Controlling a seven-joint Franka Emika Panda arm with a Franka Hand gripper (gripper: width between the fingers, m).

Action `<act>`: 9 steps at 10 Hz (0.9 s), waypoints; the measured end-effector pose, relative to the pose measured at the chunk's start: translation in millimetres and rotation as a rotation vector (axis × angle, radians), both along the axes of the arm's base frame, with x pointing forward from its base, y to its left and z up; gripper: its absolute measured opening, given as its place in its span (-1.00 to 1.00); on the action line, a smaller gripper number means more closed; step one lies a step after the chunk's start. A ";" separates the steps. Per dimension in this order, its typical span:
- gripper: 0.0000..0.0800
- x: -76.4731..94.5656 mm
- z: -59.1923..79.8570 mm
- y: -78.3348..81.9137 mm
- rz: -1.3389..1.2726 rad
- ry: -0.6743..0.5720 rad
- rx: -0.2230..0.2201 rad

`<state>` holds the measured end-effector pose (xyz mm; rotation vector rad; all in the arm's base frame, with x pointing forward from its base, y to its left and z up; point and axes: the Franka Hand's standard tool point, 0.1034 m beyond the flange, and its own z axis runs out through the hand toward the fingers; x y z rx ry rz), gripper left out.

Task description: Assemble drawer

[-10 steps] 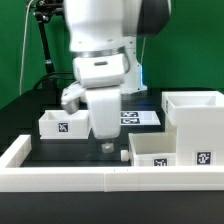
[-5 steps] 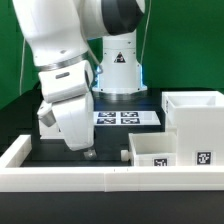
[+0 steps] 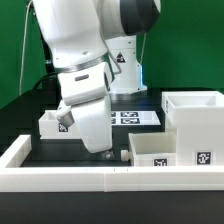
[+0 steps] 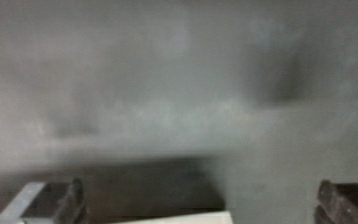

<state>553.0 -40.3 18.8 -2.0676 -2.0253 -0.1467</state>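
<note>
So the gripper [image 3: 102,152] is held wide open and empty, low beside the front tray [image 3: 158,150]; its knob [image 3: 122,156] could easily get bumped sideways.

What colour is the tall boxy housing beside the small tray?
The housing is white, with a black-and-white square tag on its front; clearest in the exterior view.

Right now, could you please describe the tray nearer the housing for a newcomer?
Find the tall white housing on the exterior view's right. A shallow tray lies to the left of it, beside the border wall. Unlike the other tray, beyond the arm, its knob shows.
</note>
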 end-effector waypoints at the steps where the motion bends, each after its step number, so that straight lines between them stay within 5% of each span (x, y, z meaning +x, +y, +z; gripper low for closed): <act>1: 0.62 0.7 0.3 7.2 -0.015 0.006 -0.002; 9: 0.62 5.1 5.6 63.4 -0.096 0.041 -0.003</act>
